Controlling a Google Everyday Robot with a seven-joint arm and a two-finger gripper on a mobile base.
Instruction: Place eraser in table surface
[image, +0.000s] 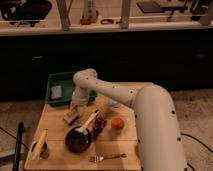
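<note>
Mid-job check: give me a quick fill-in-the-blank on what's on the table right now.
1. The gripper holds the small tan ____ at the left of the table surface.
2. The pale square lies inside the ____ tray.
3. Between the dark bowl and the table's near edge lies a ____.

Missing words: eraser; green; fork.
</note>
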